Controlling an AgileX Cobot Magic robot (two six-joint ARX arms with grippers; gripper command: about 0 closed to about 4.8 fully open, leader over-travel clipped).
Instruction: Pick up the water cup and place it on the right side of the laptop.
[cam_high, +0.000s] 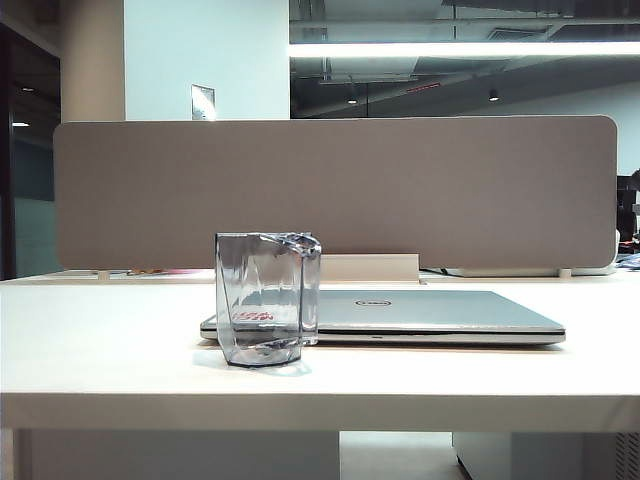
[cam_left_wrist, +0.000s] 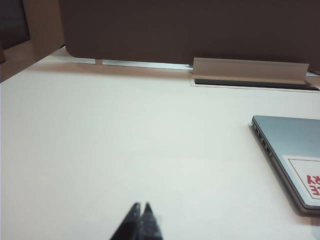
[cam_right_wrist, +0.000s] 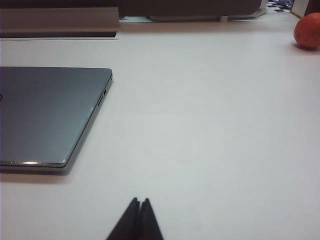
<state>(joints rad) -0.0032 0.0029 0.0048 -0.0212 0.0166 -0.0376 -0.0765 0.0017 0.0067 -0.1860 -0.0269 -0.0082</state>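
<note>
Water cup (cam_high: 266, 298) upright on counter (cam_high: 120, 350), in front of laptop's (cam_high: 420, 312) left end, overlapping that end in exterior view; touching or just apart, cannot tell. Judgement: task not begun; cup on wrong side of laptop.

Laptop shut, flat on counter. Bare counter right of laptop; likely set-down spot. Orange ball-like thing (cam_right_wrist: 308, 30) far off beyond that, past laptop's right edge.

Left pincer (cam_left_wrist: 140, 207): tips pressed together, empty, over bare counter left of laptop, touching nothing.

Right pincer (cam_right_wrist: 140, 202): tips pressed together, empty, over counter near laptop's right front corner. Judgement: both parked clear, neither reaching for cup.
</note>
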